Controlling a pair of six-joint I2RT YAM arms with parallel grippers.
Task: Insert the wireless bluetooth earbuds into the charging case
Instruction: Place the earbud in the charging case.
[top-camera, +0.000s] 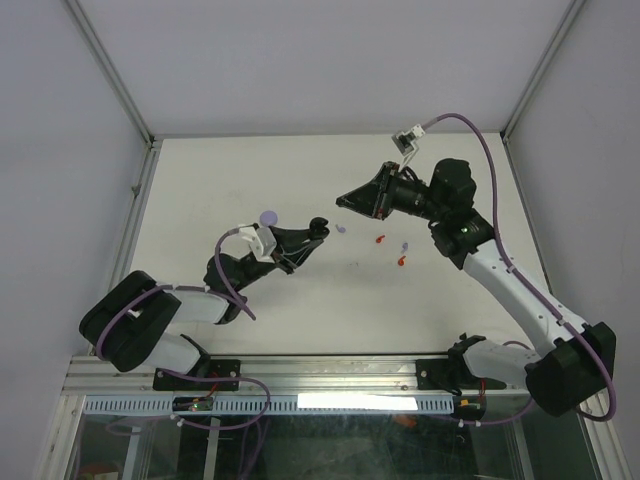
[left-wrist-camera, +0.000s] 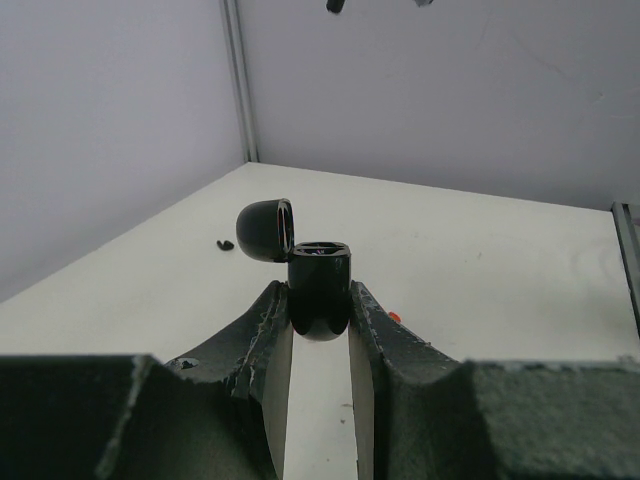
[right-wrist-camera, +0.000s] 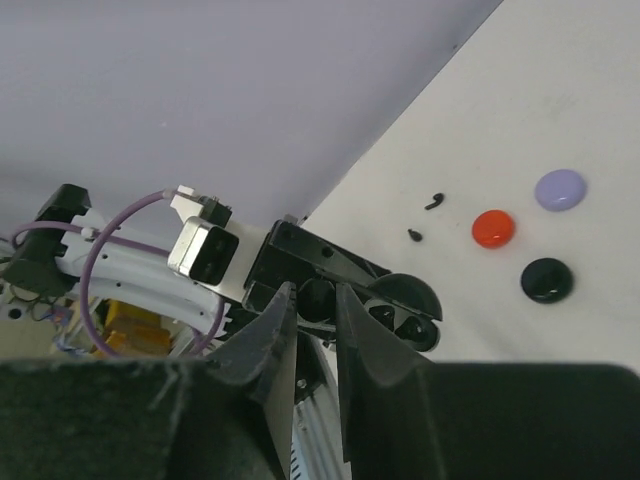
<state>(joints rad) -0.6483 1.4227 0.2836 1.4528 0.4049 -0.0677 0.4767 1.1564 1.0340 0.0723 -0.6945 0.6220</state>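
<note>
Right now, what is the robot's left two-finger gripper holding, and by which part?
The left gripper holds the small black open-lidded charging case, clamped by its rounded lower body.

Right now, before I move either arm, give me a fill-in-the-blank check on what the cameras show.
The left gripper holds the black charging case with its lid ____. On the table in the right wrist view lie ____ loose black earbuds. The round case nearest those earbuds is ____. Missing words: open; two; red.
</note>
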